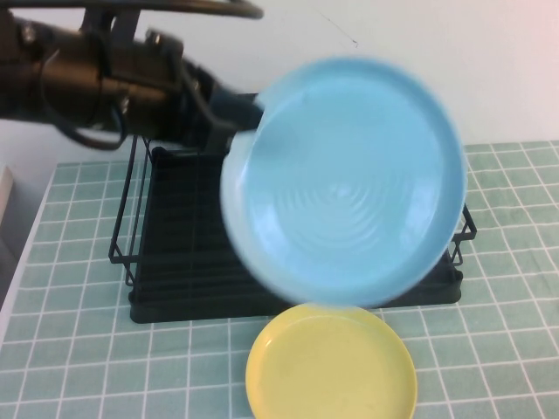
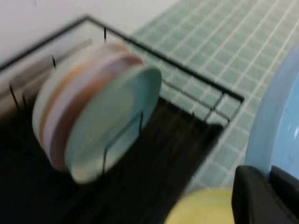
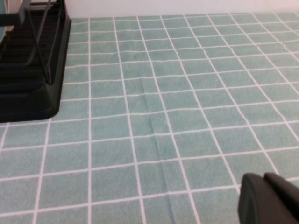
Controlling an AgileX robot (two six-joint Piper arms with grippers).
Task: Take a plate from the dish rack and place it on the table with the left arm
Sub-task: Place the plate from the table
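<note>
My left gripper (image 1: 239,122) is shut on the rim of the sky-blue plate (image 1: 349,183) and holds it tilted in the air above the black dish rack (image 1: 175,262). In the left wrist view the plate's rim (image 2: 280,126) sits between the black fingers of the left gripper (image 2: 268,184), with the rack (image 2: 154,172) below. The left arm (image 1: 87,78) reaches in from the upper left. My right gripper (image 3: 262,181) hangs shut and empty low over the pale-green tiled table (image 3: 163,116), away from the rack (image 3: 28,88).
A yellow plate (image 1: 332,371) lies flat on the table (image 1: 507,349) in front of the rack; it also shows in the left wrist view (image 2: 205,210). Several plates stand upright in the rack, a mint-green one (image 2: 110,123) foremost.
</note>
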